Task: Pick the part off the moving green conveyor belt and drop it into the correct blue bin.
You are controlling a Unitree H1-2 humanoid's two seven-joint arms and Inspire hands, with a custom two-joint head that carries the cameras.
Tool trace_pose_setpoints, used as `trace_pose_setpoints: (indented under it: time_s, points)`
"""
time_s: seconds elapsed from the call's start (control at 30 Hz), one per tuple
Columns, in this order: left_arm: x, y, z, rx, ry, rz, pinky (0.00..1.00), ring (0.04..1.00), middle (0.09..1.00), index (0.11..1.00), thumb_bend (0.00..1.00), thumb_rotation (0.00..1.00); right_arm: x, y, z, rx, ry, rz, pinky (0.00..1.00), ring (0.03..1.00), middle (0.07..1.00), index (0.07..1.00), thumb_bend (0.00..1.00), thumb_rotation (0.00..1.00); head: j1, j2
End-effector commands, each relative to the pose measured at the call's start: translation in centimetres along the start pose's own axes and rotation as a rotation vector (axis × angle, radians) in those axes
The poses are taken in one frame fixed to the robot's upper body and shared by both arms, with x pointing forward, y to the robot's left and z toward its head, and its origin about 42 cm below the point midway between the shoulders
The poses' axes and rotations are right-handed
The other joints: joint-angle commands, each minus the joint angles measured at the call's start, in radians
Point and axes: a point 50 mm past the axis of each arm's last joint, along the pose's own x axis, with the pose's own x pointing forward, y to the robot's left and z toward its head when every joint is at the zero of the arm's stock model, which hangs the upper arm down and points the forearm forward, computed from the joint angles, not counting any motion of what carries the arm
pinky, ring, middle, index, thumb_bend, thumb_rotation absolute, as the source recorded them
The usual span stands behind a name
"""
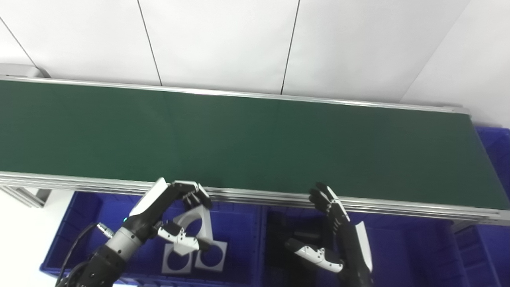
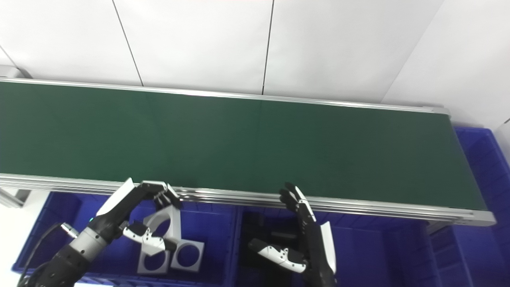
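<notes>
The green conveyor belt (image 1: 255, 143) runs across the view with nothing on it. My left hand (image 1: 175, 215) is shut on a grey part with a round hole (image 1: 198, 224) and holds it above the left blue bin (image 1: 75, 223), just in front of the belt's near rail. Two similar grey parts (image 1: 194, 258) lie in that bin below the held part. My right hand (image 1: 334, 227) is open and empty over the middle blue bin (image 1: 275, 223), fingers pointing up toward the rail.
The belt's aluminium near rail (image 1: 279, 197) runs just above both hands. Dark parts (image 2: 271, 235) lie in the middle bin. Another blue bin (image 1: 494, 147) stands at the belt's right end. A white wall is behind the belt.
</notes>
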Motion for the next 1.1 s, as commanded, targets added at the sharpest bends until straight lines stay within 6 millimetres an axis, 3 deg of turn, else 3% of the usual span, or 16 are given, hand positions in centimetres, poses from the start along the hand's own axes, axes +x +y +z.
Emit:
trace_pose_setpoints:
  time_s: [0.0, 0.37, 0.43, 0.47, 0.53, 0.57, 0.6, 0.7, 0.93, 1.07]
  points:
    - [0.2, 0.9, 0.8, 0.046, 0.014, -0.044, 0.32, 0.384, 0.425, 0.506, 0.51, 0.0, 0.2, -0.1, 1.1, -0.005, -0.037, -0.017, 0.81, 0.827, 0.847, 0.898, 0.85, 0.38, 0.004, 0.003]
    - [1.5, 0.2, 0.6, 0.171, 0.118, -0.154, 0.39, 0.392, 0.457, 0.544, 0.49, 0.0, 0.1, -0.1, 1.1, 0.003, -0.041, -0.018, 0.82, 0.828, 0.848, 0.898, 0.86, 0.37, 0.014, 0.004]
    - [1.5, 0.2, 0.4, 0.207, 0.119, -0.145, 0.47, 0.424, 0.501, 0.518, 0.5, 0.0, 0.2, -0.1, 1.1, -0.006, -0.043, -0.019, 0.81, 0.824, 0.846, 0.895, 0.86, 0.39, 0.014, 0.003]
    - [1.5, 0.2, 0.4, 0.233, 0.126, -0.147, 0.53, 0.569, 0.619, 0.506, 0.5, 0.02, 0.2, -0.1, 1.1, -0.007, -0.043, -0.019, 0.8, 0.823, 0.847, 0.896, 0.86, 0.39, 0.015, 0.003]
    - [1.4, 0.3, 0.4, 0.258, 0.137, -0.15, 0.61, 0.693, 0.725, 0.5, 0.51, 0.04, 0.2, -0.1, 1.1, -0.003, -0.043, -0.017, 0.81, 0.824, 0.849, 0.899, 0.86, 0.39, 0.015, 0.002]
    - [1.4, 0.3, 0.4, 0.263, 0.139, -0.15, 0.63, 0.728, 0.755, 0.646, 0.62, 0.04, 0.2, 0.0, 1.1, -0.002, -0.043, -0.017, 0.81, 0.824, 0.848, 0.9, 0.86, 0.39, 0.014, 0.001]
    - [1.3, 0.4, 0.5, 0.27, 0.137, -0.151, 0.65, 0.752, 0.776, 0.707, 0.67, 0.07, 0.2, 0.0, 1.1, -0.004, -0.044, -0.016, 0.81, 0.822, 0.847, 0.899, 0.86, 0.39, 0.013, 0.0]
    - [1.1, 0.5, 0.7, 0.289, 0.13, -0.153, 0.71, 0.813, 0.84, 0.806, 0.77, 0.21, 0.2, 0.0, 1.1, -0.003, -0.043, -0.018, 0.81, 0.827, 0.848, 0.898, 0.86, 0.39, 0.011, -0.001]
    - [0.5, 0.7, 1.7, 0.212, 0.093, -0.119, 0.74, 0.859, 0.906, 0.867, 0.86, 0.33, 0.0, 0.2, 1.2, 0.025, -0.03, -0.022, 0.84, 0.84, 0.844, 0.895, 0.87, 0.38, -0.003, -0.005]
    - [0.1, -0.1, 2.7, 0.004, 0.0, -0.089, 0.77, 0.858, 0.886, 0.846, 0.88, 0.31, -0.2, 0.2, 1.1, -0.015, -0.038, -0.012, 0.81, 0.829, 0.851, 0.9, 0.86, 0.4, -0.022, -0.019]
